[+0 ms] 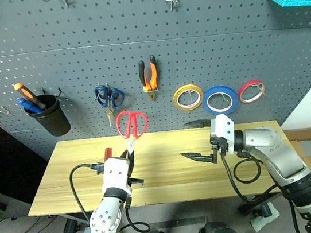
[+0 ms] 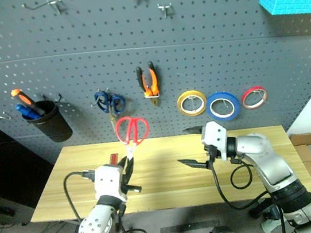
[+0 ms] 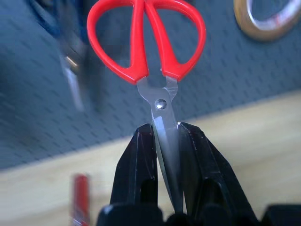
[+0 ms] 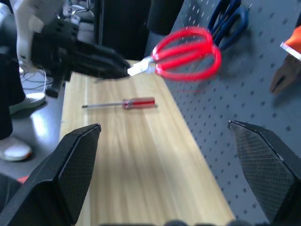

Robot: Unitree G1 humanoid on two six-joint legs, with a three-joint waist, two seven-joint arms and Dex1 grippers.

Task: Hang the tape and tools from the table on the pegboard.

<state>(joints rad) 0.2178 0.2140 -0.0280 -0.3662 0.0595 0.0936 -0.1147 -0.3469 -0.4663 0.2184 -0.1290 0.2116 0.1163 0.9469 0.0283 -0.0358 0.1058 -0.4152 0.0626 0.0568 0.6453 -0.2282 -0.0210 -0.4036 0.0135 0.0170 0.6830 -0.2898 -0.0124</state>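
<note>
Gripped by the blades in the shut left gripper (image 1: 129, 152): red scissors (image 1: 131, 124), handles up before the pegboard (image 1: 77, 52). Right gripper (image 1: 199, 139) wide open, empty. Next: slip a handle loop onto a free hook; screwdriver (image 4: 123, 103) waiting on the table (image 1: 170, 178).

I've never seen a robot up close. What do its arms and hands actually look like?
Both arms are rounded silver-grey shells with black joints. Each wrist is a boxy white block. The left hand and right hand each have two black pointed fingers with a fine cross-hatched inner face. Loose black cables loop beside each forearm.
</note>
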